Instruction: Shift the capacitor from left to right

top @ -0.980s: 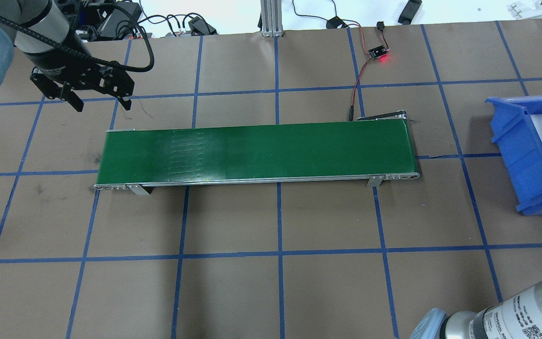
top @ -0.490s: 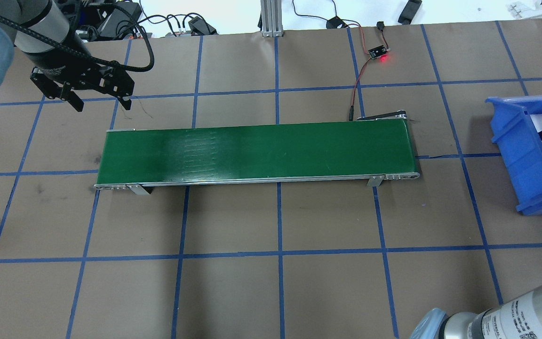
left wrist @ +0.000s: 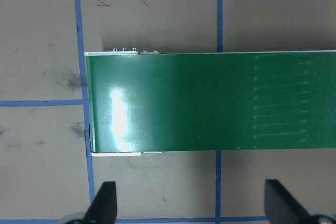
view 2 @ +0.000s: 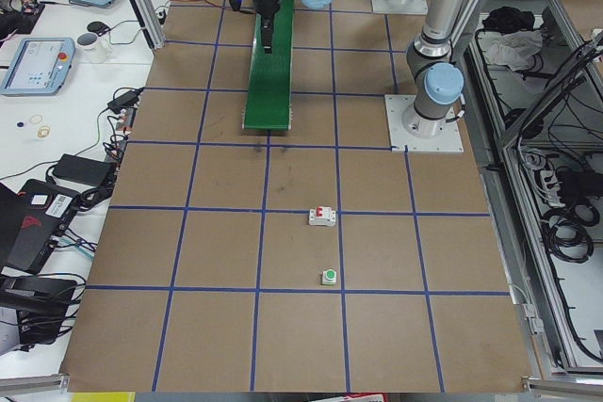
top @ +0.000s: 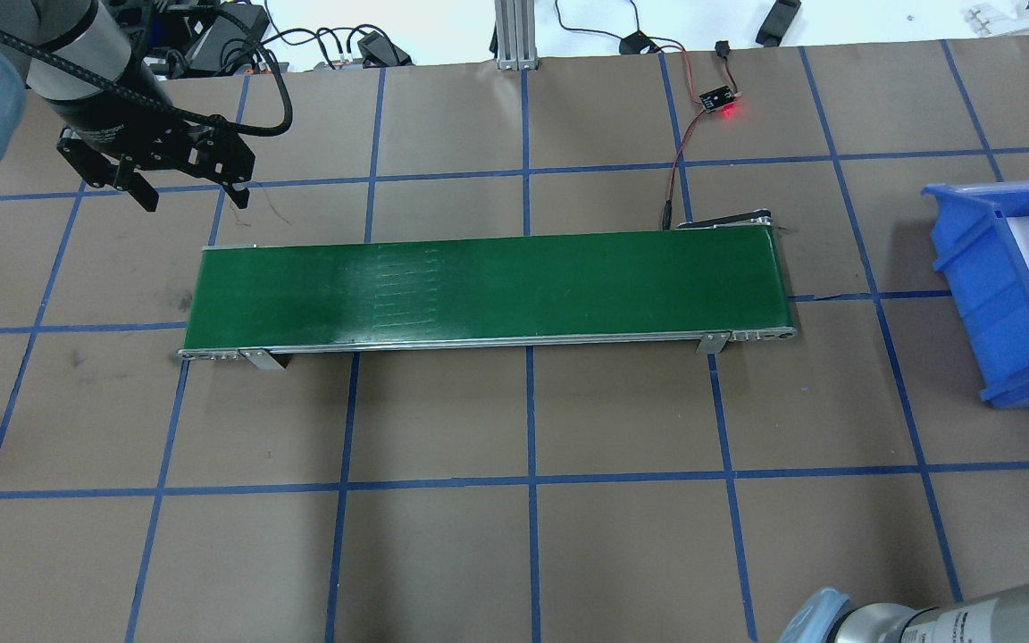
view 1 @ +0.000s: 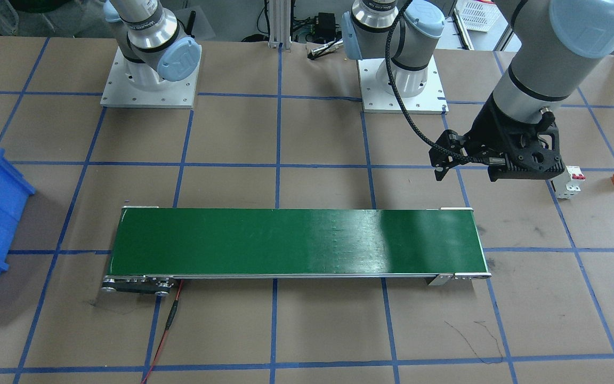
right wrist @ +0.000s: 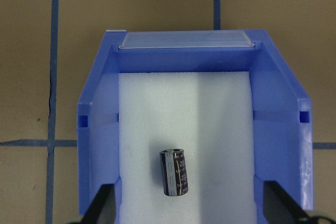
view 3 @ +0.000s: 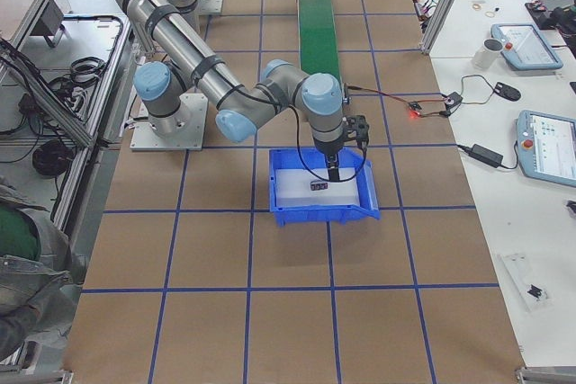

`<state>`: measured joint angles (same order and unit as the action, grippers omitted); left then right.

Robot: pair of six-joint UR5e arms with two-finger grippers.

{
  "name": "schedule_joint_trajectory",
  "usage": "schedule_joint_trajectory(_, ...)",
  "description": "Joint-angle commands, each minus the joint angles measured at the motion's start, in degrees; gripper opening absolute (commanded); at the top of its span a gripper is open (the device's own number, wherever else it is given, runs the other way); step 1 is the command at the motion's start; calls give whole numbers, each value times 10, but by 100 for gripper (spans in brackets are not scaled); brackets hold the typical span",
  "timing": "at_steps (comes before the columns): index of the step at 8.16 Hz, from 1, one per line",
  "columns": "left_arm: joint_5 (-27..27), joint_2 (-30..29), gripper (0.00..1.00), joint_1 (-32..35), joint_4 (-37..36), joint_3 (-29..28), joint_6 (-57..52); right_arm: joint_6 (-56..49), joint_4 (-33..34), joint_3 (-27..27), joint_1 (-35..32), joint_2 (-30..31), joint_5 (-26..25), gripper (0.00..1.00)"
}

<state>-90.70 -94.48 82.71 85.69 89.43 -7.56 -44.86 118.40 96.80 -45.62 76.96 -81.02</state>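
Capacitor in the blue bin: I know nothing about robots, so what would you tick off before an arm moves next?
1. Capacitor lies on its side on the white foam inside the blue bin: ok.
2. Right gripper open, nothing between its fingers: ok.
3. Those fingers apart from the capacitor: ok.
4. Left gripper open and holding nothing, near the end of the green belt: ok.
5. Belt stopped: cannot tell.

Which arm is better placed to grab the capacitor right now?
Right. Its open gripper hangs over the bin, with the capacitor lying on the foam just below. The left gripper hovers by the conveyor's far end, well away from the bin.
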Motion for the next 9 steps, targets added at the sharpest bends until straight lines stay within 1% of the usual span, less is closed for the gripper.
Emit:
schedule_joint_trajectory(1, 0, 0, 100, 0, -1, 0, 0, 33, -76, -7, -12, 71, -30, 100)
schedule_joint_trajectory(3, 0, 0, 100, 0, 0, 0, 0, 97, -109, -11, -72, 113, -70, 100)
schedule_joint_trajectory(5, 0, 0, 100, 0, -1, 0, 0, 188, -135, -10, -145, 124, -70, 100)
schedule_joint_trajectory(6, 0, 0, 100, 0, -1, 0, 0, 235, -144, -10, -195, 130, -72, 100)
schedule_joint_trajectory(9, 0, 1, 100, 0, -1, 0, 0, 371, -150, -10, -336, 144, -72, 100)
